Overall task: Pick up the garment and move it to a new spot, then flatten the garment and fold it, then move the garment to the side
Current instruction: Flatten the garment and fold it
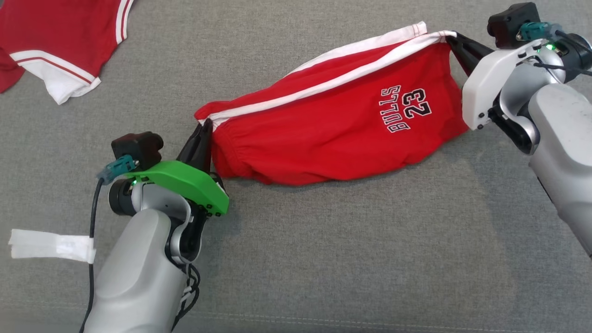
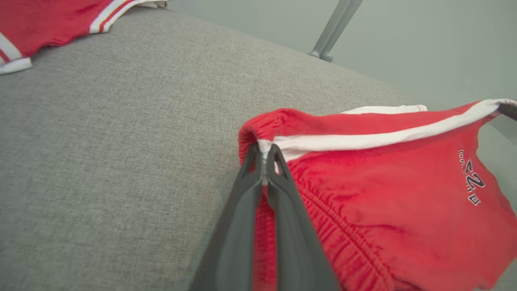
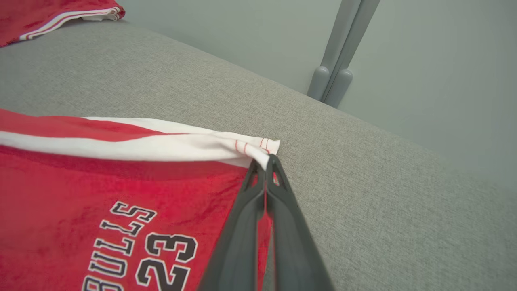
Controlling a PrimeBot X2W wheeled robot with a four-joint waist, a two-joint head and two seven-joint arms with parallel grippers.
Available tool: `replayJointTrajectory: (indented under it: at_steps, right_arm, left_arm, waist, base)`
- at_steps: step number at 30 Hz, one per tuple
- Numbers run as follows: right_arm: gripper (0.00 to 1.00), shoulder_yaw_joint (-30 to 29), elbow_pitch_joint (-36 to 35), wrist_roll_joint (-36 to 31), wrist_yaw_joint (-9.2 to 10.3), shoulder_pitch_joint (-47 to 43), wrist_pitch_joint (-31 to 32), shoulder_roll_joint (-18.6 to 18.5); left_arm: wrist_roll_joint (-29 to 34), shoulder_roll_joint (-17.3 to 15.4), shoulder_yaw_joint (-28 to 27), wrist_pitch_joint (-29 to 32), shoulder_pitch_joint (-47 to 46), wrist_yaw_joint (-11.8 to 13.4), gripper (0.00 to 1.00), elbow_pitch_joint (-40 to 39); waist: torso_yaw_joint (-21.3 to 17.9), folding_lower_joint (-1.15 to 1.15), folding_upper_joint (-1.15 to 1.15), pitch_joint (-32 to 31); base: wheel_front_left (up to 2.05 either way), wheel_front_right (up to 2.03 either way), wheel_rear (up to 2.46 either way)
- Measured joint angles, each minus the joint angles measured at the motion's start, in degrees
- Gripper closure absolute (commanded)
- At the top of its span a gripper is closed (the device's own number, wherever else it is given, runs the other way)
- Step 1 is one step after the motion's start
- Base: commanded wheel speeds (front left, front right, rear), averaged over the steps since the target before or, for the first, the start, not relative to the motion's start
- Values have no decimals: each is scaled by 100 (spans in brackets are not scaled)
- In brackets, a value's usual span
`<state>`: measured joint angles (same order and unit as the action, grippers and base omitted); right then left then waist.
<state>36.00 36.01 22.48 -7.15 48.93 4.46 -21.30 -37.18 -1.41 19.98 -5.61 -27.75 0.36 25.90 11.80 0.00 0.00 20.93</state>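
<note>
The garment (image 1: 333,125) is a pair of red shorts with white side stripes and "BULLS 23" printed on it, stretched above the grey surface between both arms. My left gripper (image 1: 205,127) is shut on its waistband corner (image 2: 264,147) at the lower left. My right gripper (image 1: 452,38) is shut on the white-striped hem corner (image 3: 262,155) at the upper right. The cloth (image 3: 101,194) sags in the middle between the two grips, and its lower edge hangs down toward the surface.
A second red and white garment (image 1: 60,41) lies at the far left corner of the grey cushion (image 1: 323,259). A white strip of tape (image 1: 51,246) lies by my left forearm. Beyond the cushion's far edge a grey metal post (image 3: 343,52) rises from the floor.
</note>
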Motion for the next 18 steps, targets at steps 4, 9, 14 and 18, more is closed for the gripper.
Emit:
replayJointTrajectory:
  at_steps: [4, 9, 14, 18]
  right_arm:
    - [100, -3, 264, 140, 0, 202, 73, -26]
    - [100, 23, 513, 231, 0, 430, 71, -23]
    - [83, 121, 744, 289, 0, 564, 70, 13]
    - [71, 124, 950, 344, 0, 617, 59, -15]
  left_arm:
    - [-99, 2, 243, -2, -270, 15, 100, 96]
    - [-146, 7, 434, -58, -538, 75, 100, 204]
    - [-163, 7, 608, -103, -668, 144, 35, 382]
    - [-163, 11, 842, -151, -855, 144, 0, 455]
  waist:
    - [35, 0, 0, 68]
    - [76, 0, 0, 129]
    - [99, 0, 0, 160]
    - [147, 0, 0, 181]
  base:
    - [0, 0, 0]
    - [0, 0, 0]
    - [0, 0, 0]
    - [0, 0, 0]
